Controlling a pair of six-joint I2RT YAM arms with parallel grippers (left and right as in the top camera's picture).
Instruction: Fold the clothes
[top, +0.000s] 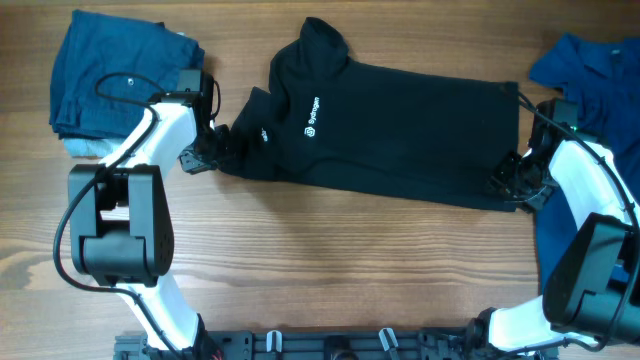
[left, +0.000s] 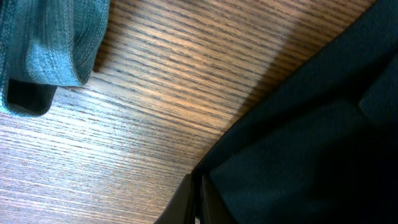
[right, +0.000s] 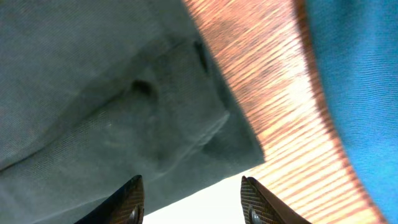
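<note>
Overhead, black polo shirt (top: 400, 130), left hand (top: 220, 141) closed

Polo shirt (top: 400, 130) lies across the middle of the table (top: 330, 270), collar end to my left, hem to my right. Stack of folded garments (top: 110, 80) sits far left, behind the left gripper (top: 205, 150), which I have at the sleeve. Loose shirt (top: 590, 70) lies far right, just beside the hem, with the right gripper (top: 510, 180) at the near hem corner.

Overhead straight down over table (top: 330, 250); wrist views close, seemingly on shirt (top: 400, 120)
</note>
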